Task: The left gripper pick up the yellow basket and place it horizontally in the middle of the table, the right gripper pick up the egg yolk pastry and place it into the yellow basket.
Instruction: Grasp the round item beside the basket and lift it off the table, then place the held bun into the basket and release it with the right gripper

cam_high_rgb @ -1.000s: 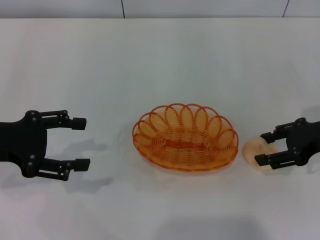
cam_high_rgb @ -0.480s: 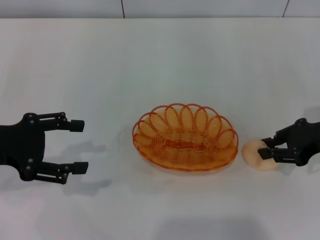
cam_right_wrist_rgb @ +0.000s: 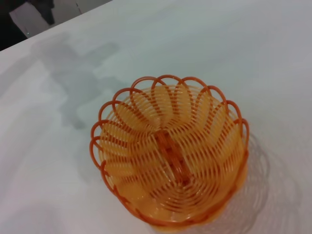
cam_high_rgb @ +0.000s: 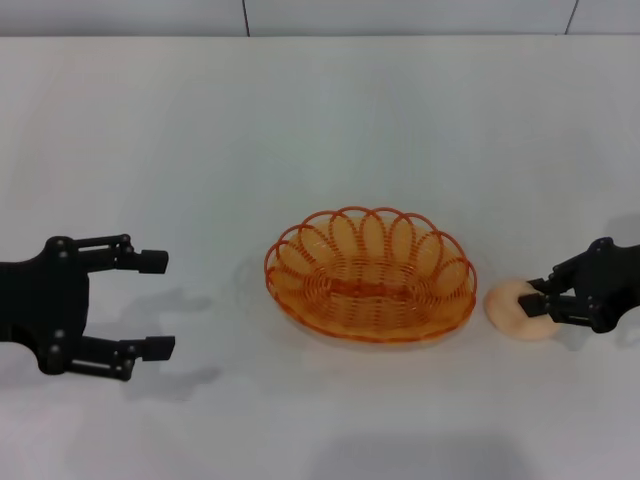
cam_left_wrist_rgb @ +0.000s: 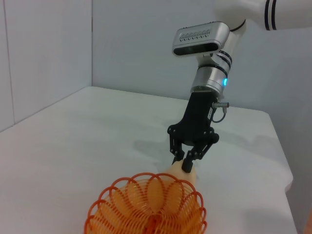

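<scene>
One plain white matte tabletop meets pale walls. At its middle rests the oval orange wire basket with looped rim, empty. Beside it, the right end effector pinches the pale peach pastry; the left end effector gapes wide, empty.

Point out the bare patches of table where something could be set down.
The table is bare beyond the yellow basket to its far edge, between the basket and the open left gripper, and along the near edge. It is crowded right of the basket, where the right gripper grips the egg yolk pastry.
</scene>
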